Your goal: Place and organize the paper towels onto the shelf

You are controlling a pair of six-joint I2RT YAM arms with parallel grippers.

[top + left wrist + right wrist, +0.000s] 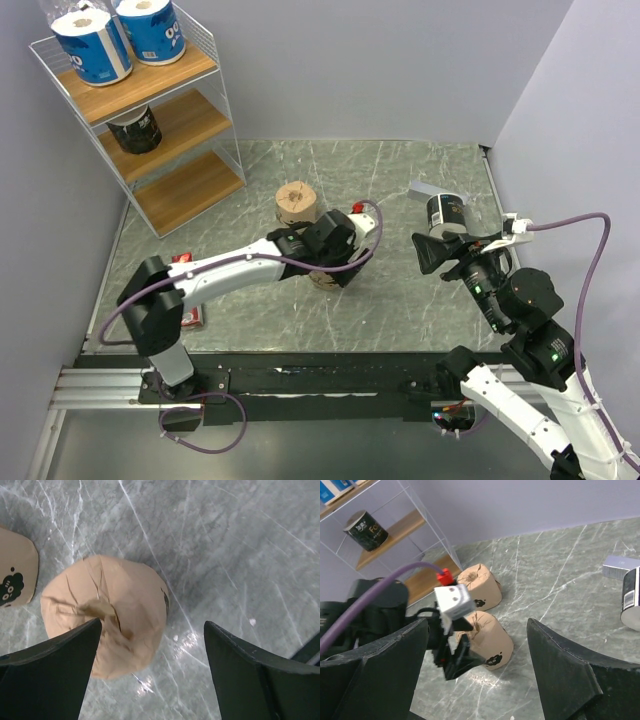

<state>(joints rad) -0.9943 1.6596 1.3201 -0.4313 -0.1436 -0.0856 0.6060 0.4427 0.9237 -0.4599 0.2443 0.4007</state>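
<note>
The left hand (151, 625) hovered released over the tan-brown paper towel roll (115, 595) on the grey marbled bench (240, 540), apparently aligning to grasp it.

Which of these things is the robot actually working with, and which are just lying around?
For the job: shelf, blue rolls, black roll on shelf, black roll on table, tan rolls.
Lying about: red box, grey block.

Two blue rolls (92, 45) (150, 30), two black rolls (135, 130) (445, 213), two tan rolls (482, 590) (492, 640), one shelf (190, 190)
</note>
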